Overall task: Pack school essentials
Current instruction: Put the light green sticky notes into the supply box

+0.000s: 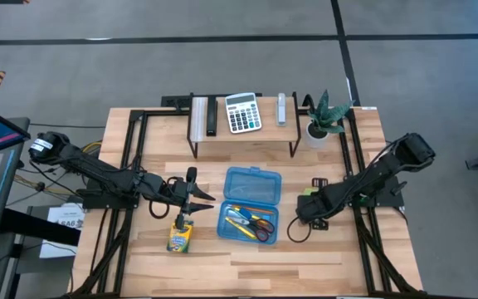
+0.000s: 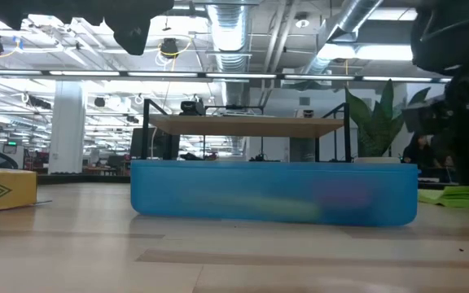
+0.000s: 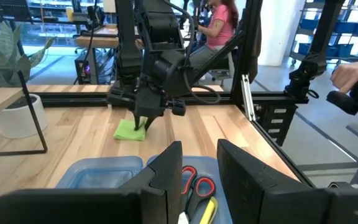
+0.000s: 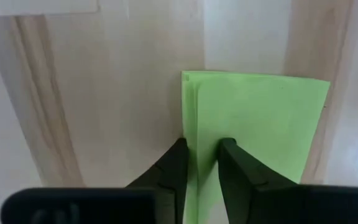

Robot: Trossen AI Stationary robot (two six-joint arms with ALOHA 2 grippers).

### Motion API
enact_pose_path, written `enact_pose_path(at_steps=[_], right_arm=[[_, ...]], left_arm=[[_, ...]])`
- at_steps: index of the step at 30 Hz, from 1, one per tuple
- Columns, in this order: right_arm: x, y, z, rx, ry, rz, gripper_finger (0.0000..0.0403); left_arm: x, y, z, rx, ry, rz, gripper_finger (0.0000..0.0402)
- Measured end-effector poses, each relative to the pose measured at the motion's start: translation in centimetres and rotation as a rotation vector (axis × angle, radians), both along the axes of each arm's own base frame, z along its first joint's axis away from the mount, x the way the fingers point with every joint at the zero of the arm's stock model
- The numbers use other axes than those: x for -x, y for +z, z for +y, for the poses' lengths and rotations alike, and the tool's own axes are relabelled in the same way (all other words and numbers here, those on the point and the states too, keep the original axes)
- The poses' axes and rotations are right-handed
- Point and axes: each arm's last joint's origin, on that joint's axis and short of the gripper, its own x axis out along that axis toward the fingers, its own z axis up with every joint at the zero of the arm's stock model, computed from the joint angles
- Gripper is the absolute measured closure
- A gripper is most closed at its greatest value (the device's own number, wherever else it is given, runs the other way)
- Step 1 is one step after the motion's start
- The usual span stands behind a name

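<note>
Your right gripper (image 4: pixel 199 163) is down on the table at the edge of the lime-green sticky-note pad (image 4: pixel 253 124), its fingers nearly closed with a thin slice of the pad's edge between them; the pad lies flat on the wood, well to the right of the open blue case (image 1: pixel 251 203). The risk is a shallow bite: if you lift now, you could peel off only the top sheets, or the pad could slip out or fan open on the way to the case. Closing harder while pressed to the table could crease the paper or just push the pad along the wood. Your left gripper (image 3: pixel 199 180) hangs with its fingers apart near the left side of the case, above the crayon box (image 1: pixel 180 238), which lies on the table; swinging both arms toward the case at once could bring them together over it. The red-handled scissors (image 1: pixel 260 227) and pencils (image 1: pixel 237 218) already lie inside the case. You cannot tell how many sheets are actually caught, since the right wrist view cuts off the fingertips' depth, and the low view blurs the case contents and hides the pad's grip point behind the dark arm. No tiny blue piece can be made out anywhere.
</note>
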Motion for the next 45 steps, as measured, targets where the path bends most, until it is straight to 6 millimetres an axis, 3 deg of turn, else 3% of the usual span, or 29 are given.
enact_pose_path(at_steps=[11,16,28,45], right_arm=[[0.1,0.2,0.0,0.004,-0.004,0.016,0.0312],[-0.5,1.2,0.3,-0.007,-0.005,0.028,0.0316],[-2.3,3.5,1.1,-0.036,0.023,-0.052,0.0396],[-3.5,6.0,1.6,-0.041,0.026,-0.096,0.0400]], left_arm=[[0.0,0.0,0.0,0.000,0.000,0.000,0.0313],[0.0,0.0,0.0,0.000,0.000,-0.001,0.0313],[0.0,0.0,0.0,-0.001,0.000,-0.002,0.0313],[0.0,0.0,0.0,-0.005,-0.001,-0.004,0.0313]])
